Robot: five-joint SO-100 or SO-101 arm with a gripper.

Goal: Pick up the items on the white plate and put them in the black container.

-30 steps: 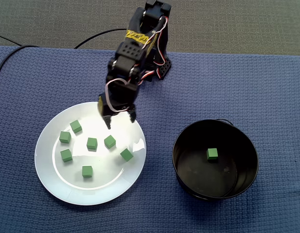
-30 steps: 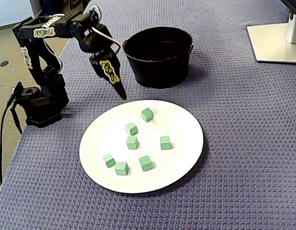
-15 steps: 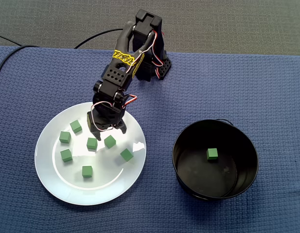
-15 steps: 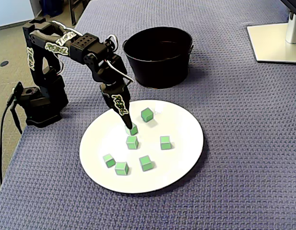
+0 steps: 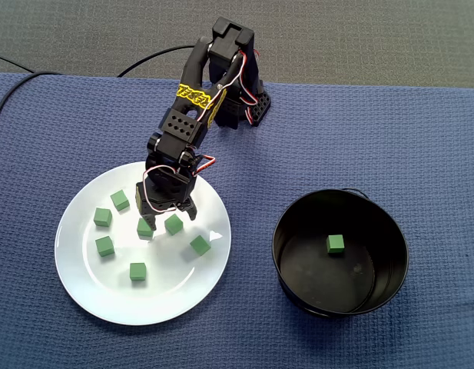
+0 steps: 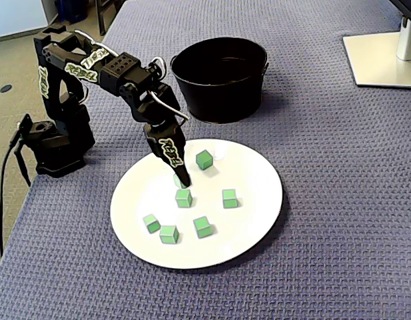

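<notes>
End effector (image 5: 169, 217) with jaws apart, tips down over the white plate (image 5: 171, 296), one green cube (image 5: 174, 224) lying between them; the other fixed view hides most of that cube behind the end effector (image 6: 183, 181). Seven cubes lie on the plate, toward the tabletop's (image 5: 421, 138) left edge. The black container (image 5: 375, 286), toward the right edge, holds another cube (image 5: 335, 244).

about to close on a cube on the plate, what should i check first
1. Gripper jaws apart: ok.
2. Target cube between the jaws: cannot tell.
3. Neighbouring cube clear of the jaws: cannot tell; they overlap in a fixed view.
4. White plate level, not tipped: ok.
5. Black container open with room: ok; a lone cube lies inside.
</notes>
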